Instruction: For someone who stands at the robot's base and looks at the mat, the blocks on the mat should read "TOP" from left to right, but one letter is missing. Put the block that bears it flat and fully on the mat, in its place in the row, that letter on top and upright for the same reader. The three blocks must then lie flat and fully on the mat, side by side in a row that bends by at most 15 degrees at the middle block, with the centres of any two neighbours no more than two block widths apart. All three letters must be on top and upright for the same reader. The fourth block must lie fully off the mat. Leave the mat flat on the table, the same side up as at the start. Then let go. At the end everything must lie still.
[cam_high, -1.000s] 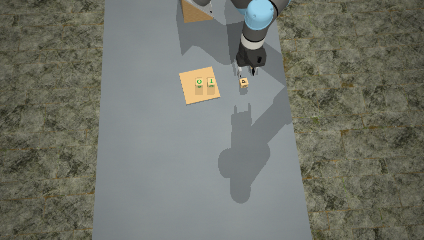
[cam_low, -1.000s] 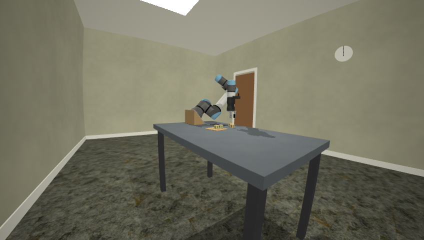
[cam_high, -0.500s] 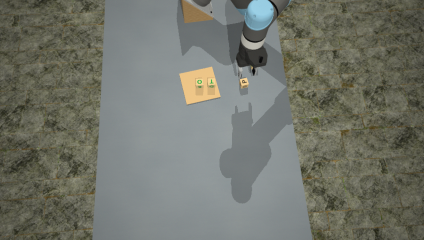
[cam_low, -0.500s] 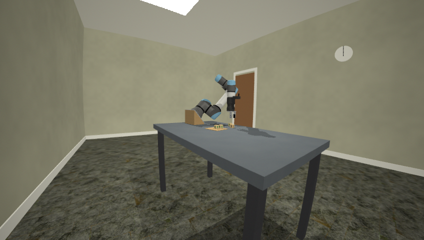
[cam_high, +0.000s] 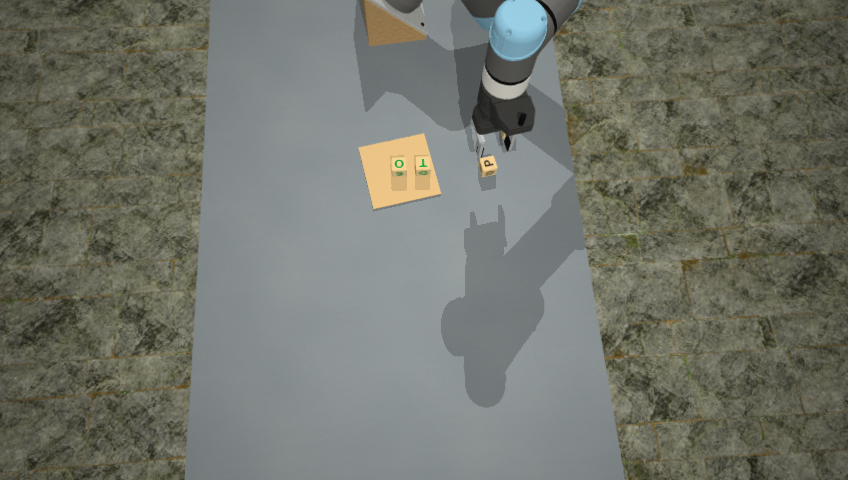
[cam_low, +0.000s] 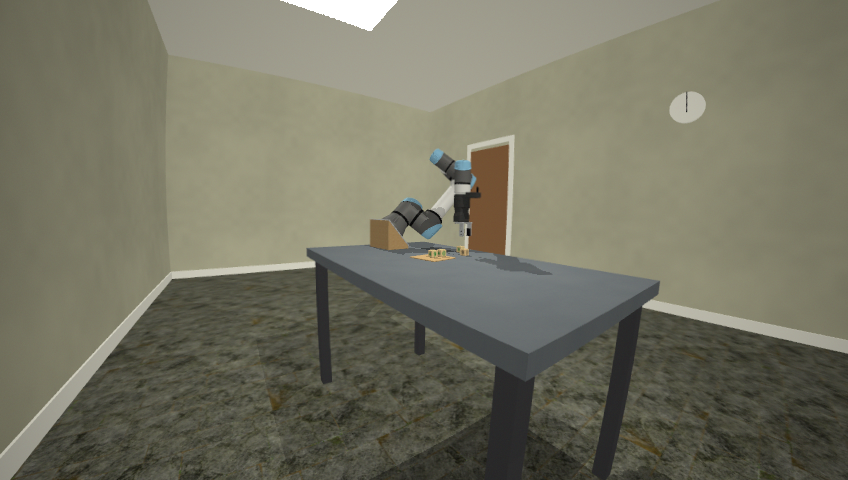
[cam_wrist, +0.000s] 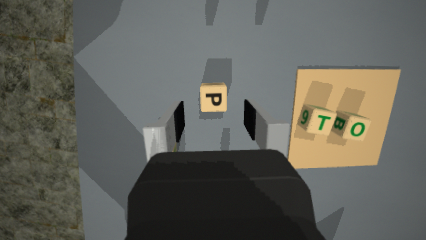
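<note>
1 two-finger parallel gripper: jaws spread, nothing between them, above the table. 1 P-topped letter block: on the table, off the mat. 2 green-lettered blocks, T and O: side by side on the mat.
</note>
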